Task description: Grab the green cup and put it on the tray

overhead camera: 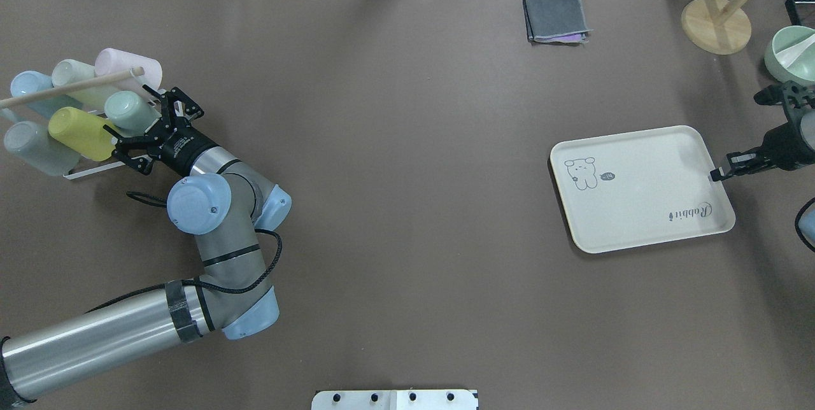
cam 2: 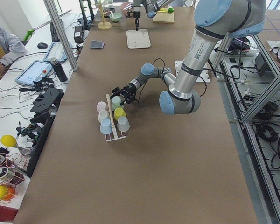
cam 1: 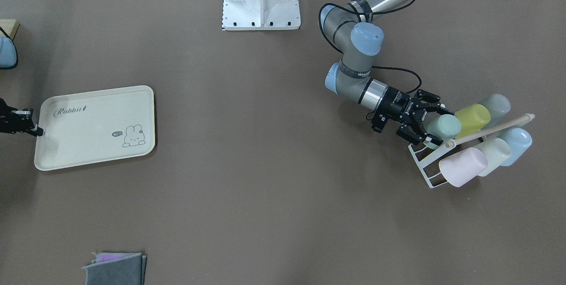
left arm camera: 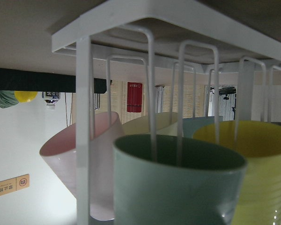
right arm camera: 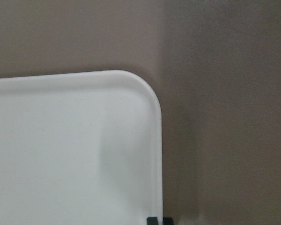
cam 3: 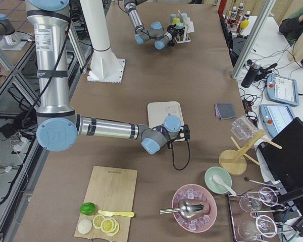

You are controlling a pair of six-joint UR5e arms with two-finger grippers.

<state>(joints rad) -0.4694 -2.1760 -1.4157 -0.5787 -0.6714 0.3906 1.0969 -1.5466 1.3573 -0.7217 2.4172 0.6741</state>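
The green cup (cam 1: 445, 125) hangs on a white wire rack (cam 1: 423, 161) with its mouth down. My left gripper is open, one finger on each side of the cup (overhead camera: 126, 110) near its closed end. The left wrist view shows the cup (left arm camera: 178, 183) close up with rack wires running into it. The cream tray (cam 1: 88, 143) lies flat on the far side of the table. My right gripper (overhead camera: 717, 174) is shut on the tray (overhead camera: 637, 219) at its short edge near the "Rabbit" script. The tray's corner (right arm camera: 84, 150) fills the right wrist view.
The rack also holds yellow (cam 1: 473, 118), grey-blue (cam 1: 496, 104), pink (cam 1: 462, 166), pale whitish (cam 1: 493, 154) and light blue (cam 1: 515, 143) cups under a wooden rod (cam 1: 491, 131). A folded grey cloth (overhead camera: 554, 16), a wooden stand (overhead camera: 716, 25) and a green bowl (overhead camera: 793, 53) sit at the table's edge.
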